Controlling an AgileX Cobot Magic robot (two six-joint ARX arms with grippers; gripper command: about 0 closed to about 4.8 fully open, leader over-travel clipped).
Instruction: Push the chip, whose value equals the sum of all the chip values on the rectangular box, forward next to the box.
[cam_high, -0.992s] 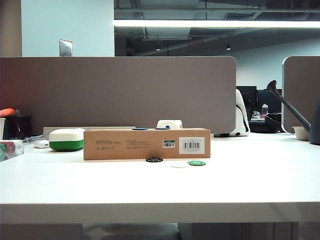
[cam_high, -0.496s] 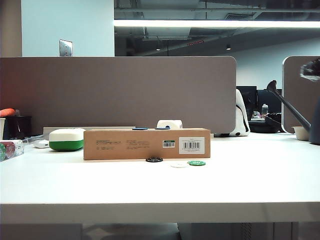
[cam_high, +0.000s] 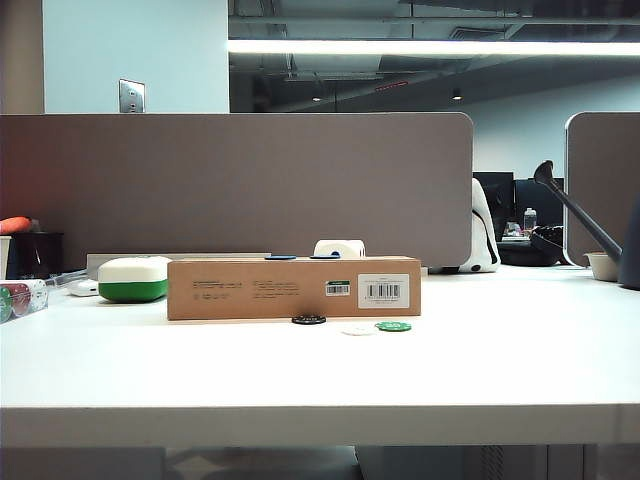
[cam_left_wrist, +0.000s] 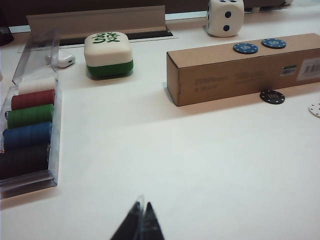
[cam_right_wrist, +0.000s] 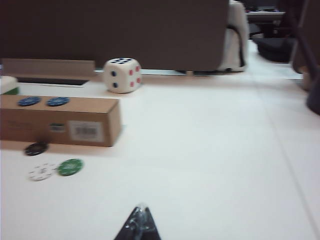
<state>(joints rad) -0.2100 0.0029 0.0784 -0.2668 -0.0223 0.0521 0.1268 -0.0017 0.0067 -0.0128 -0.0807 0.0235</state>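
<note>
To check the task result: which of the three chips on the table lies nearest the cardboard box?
The black chip, just beside the box; the white chip and green chip lie farther out.

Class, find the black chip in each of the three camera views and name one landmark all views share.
Exterior view: black chip against the box front, left of the white and green chips.
Left wrist view: black chip at the box's base, far from the left pincer.
Right wrist view: black chip below the box, beyond the right pincer.
Shared landmark: the cardboard box.
</note>
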